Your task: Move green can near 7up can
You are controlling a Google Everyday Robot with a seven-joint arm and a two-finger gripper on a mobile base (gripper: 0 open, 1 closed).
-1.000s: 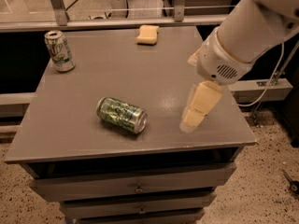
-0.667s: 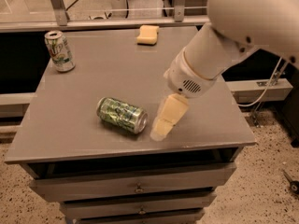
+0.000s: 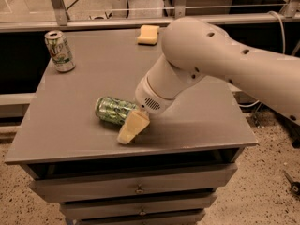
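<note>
The green can (image 3: 113, 109) lies on its side near the front of the grey table (image 3: 84, 78), with a dark green and pale print. The 7up can (image 3: 59, 51) stands upright at the table's far left corner, pale with a green logo. My gripper (image 3: 131, 128), with cream-coloured fingers, is low over the table at the green can's right end and covers that end. The white arm reaches in from the right.
A yellow sponge (image 3: 148, 34) lies at the table's far edge, middle. Drawers sit below the table front. A metal rail runs behind the table. The floor is speckled to the right.
The arm has swung left and down toward the green can; the gripper went from the table's right side to the can's right end. Both cans stay where they were.
</note>
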